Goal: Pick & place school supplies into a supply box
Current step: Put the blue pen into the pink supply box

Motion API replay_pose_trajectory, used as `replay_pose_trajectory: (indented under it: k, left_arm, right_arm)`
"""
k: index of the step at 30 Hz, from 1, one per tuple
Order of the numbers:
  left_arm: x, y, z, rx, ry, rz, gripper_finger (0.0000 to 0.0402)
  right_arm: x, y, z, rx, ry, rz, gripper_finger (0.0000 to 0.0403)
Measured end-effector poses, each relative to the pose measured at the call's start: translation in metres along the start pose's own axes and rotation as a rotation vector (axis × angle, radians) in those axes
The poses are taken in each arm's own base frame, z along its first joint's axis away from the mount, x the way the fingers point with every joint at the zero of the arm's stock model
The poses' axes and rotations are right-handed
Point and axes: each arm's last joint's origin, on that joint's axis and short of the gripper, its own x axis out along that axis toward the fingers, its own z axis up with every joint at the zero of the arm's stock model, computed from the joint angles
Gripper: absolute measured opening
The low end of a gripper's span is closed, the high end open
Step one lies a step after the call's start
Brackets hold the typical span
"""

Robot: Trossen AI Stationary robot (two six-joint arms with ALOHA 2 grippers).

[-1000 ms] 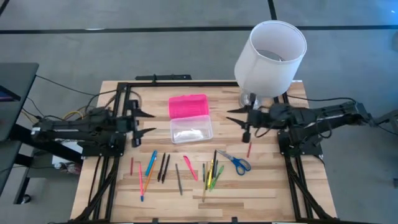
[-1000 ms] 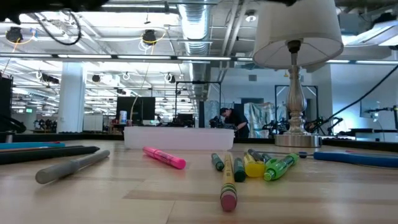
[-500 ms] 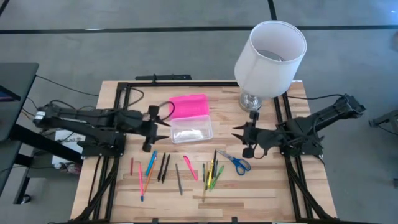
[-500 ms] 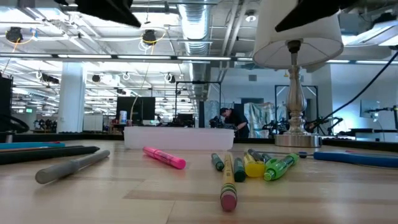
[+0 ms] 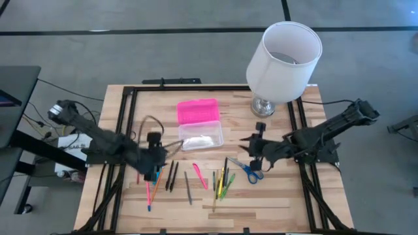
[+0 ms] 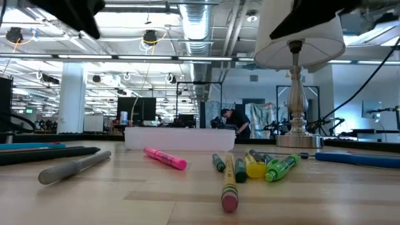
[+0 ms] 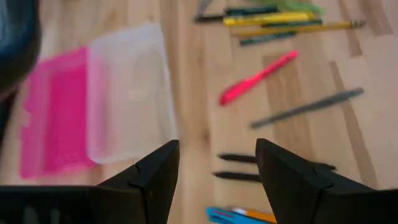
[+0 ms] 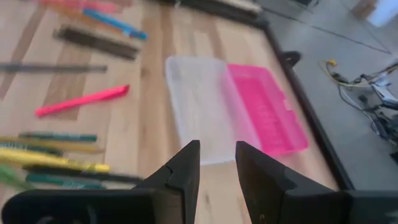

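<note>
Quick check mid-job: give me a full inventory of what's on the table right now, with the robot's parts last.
Supply box: one, clear base empty, pink lid open behind it, table centre.
Pens, pencils and markers: about a dozen, mixed colours, loose along the front.
Pink highlighter: one, front centre.
Grey pen: one, left of the highlighter.
Scissors: one, blue-handled, front right.
Lamp: one, white shade, metal base, back right.
Left hand: open, above the left pens.
Right hand: open, empty, beside the scissors.
</note>
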Motion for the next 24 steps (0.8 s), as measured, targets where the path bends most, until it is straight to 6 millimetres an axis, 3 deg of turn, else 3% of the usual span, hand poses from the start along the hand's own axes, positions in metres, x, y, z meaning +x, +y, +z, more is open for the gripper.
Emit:
replay_pose_trajectory:
  k: [6,11,18,24]
  left_arm:
    - [0.020,-0.047,-0.011,-0.019,0.086,0.008,0.0208]
    - [0.040,-0.072,-0.028,-0.092,0.228,0.047,0.0208]
    - [0.061,-0.079,-0.049,-0.212,0.438,0.220,0.0208]
    - [0.064,-0.079,-0.054,-0.257,0.485,0.269,0.0208]
  right_arm:
    - [0.023,0.025,-0.005,-0.065,0.044,-0.012,0.0100]
    - [0.032,0.042,-0.007,-0.092,0.040,-0.063,0.0100]
    - [0.035,0.058,-0.003,-0.075,-0.036,-0.189,0.0100]
    - [0.039,0.070,-0.004,-0.129,-0.048,-0.188,0.0100]
